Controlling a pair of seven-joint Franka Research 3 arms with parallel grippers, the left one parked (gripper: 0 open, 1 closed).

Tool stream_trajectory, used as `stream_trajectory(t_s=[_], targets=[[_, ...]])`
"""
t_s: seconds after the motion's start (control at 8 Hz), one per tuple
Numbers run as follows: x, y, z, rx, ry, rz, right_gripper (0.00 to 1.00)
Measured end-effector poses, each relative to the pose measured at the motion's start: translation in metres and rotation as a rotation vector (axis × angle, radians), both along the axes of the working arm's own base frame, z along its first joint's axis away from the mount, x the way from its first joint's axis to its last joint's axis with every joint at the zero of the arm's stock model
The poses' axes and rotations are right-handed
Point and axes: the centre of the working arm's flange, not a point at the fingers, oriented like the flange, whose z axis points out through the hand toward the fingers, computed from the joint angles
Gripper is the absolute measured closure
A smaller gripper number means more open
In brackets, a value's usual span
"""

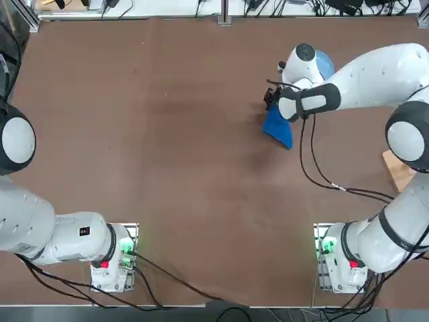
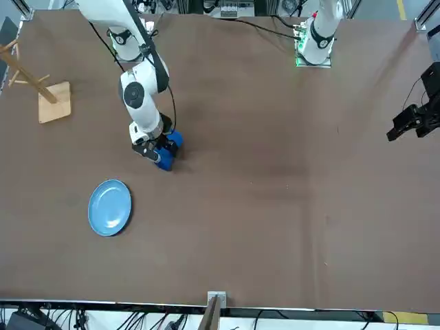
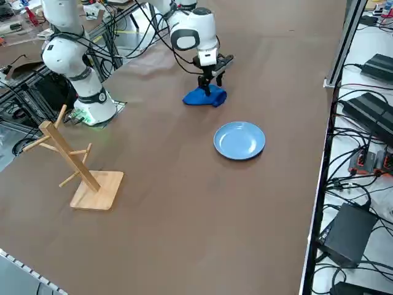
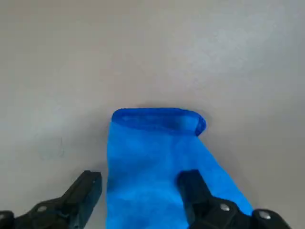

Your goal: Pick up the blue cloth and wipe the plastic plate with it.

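**Closing in on the cloth: grasp not yet made**

Lowering onto the cloth [image 4: 157, 167] is the step in hand, and you want a deep bite before you shut. The right pincer [image 4: 140, 188] stands wide, nothing held. In the wrist view one finger [image 4: 83, 191] sits on bare tabletop [image 4: 152, 52] just beside the cloth's edge, while the other finger [image 4: 193, 188] is over the fabric itself. So the jaws straddle one side of the cloth, not its whole width.

How to do it well, as I judge it:
- Go straight down until the tips reach the tabletop, or nearly. The cloth is soft and lies low; a shallow close would only skim the top layer.
- Shut slowly so the fabric bunches between the fingers rather than sliding out.
- Lift a little and check that the cloth comes up whole before you head off.

Where things lie: from the side, the pincer [image 3: 212, 77] is directly above the cloth [image 3: 206, 96], touching or almost so; I cannot tell which. The cloth shows a folded, rounded edge on the side away from the wrist. The plate [image 3: 239, 140] lies flat and bare, near the cloth but clear of it. From the front, the plate [image 2: 110, 207] sits nearer that camera than the cloth [image 2: 168, 152]. A wooden rack [image 3: 77, 166] stands well apart, out of your path.
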Motion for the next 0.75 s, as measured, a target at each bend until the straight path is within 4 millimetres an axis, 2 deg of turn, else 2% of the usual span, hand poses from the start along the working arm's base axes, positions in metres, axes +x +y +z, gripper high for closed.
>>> stream_trajectory(t_s=[0.38, 0.75], targets=[[0.001, -0.003, -0.014, 0.005, -0.006, -0.008, 0.00], [0.003, -0.006, -0.017, 0.004, -0.004, -0.018, 0.00]])
